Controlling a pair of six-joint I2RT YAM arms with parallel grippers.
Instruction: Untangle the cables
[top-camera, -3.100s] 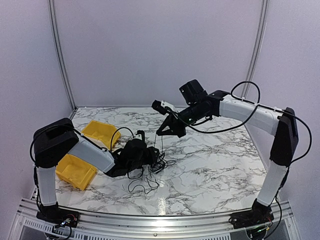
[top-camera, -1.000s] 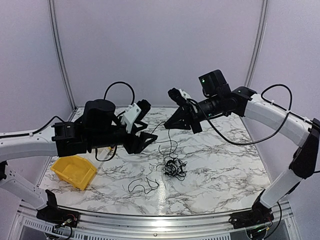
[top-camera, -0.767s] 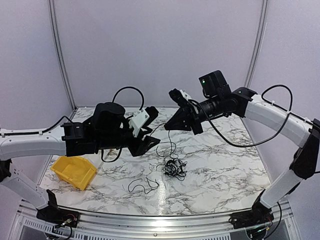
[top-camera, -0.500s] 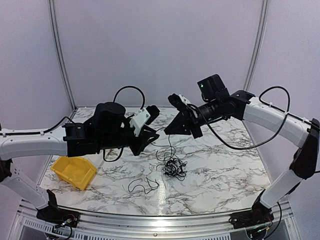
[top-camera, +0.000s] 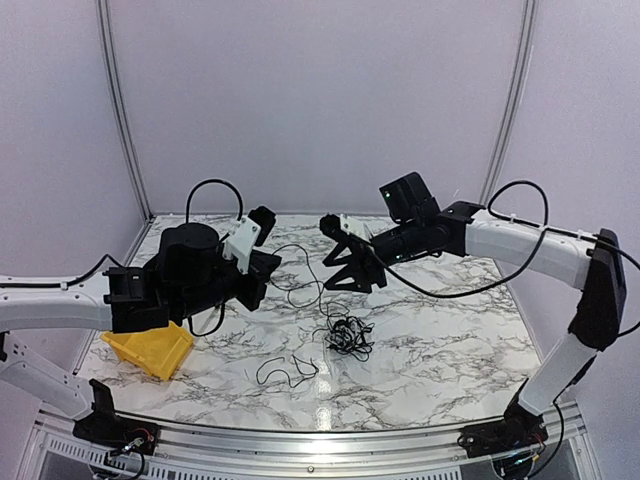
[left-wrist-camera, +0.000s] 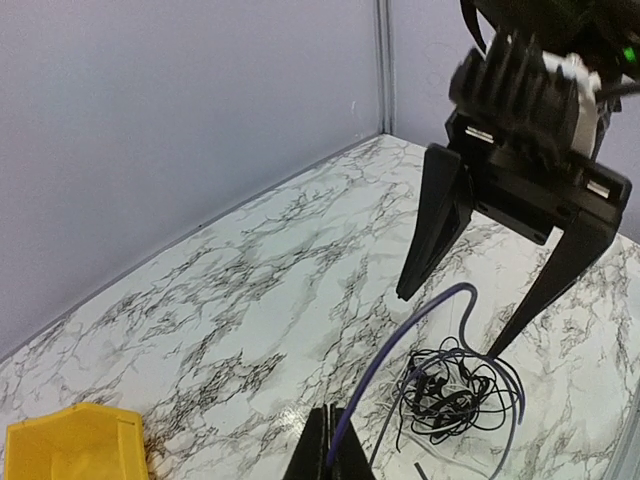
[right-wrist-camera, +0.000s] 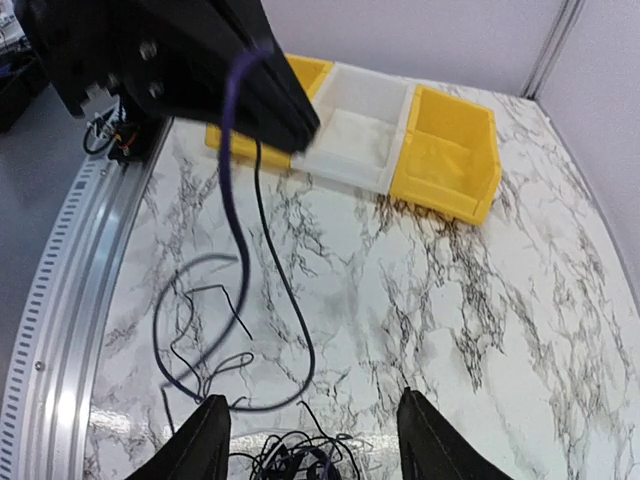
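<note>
The cables form a knotted black clump (top-camera: 345, 337) on the marble table's middle; the left wrist view has the clump (left-wrist-camera: 455, 395) beneath the right gripper. One strand (left-wrist-camera: 400, 340) rises out of it in an arc to my left gripper (top-camera: 272, 262), whose fingers (left-wrist-camera: 337, 445) are shut on its end. My right gripper (top-camera: 350, 287) hangs open just above and behind the clump, nothing between its fingers (right-wrist-camera: 210, 440). In the right wrist view the held strand (right-wrist-camera: 228, 150) drops from the left gripper toward the clump (right-wrist-camera: 300, 465). A separate loose cable (top-camera: 285, 372) lies in front.
A yellow bin (top-camera: 150, 345) sits under the left arm at the table's left. The right wrist view shows a white bin (right-wrist-camera: 355, 130) next to a yellow one (right-wrist-camera: 445, 165). The metal rail (top-camera: 320, 445) edges the near side.
My left gripper has shut on the raised strand and drawn back to the left. My right gripper has let the strand go, opened and shifted left and lower.
</note>
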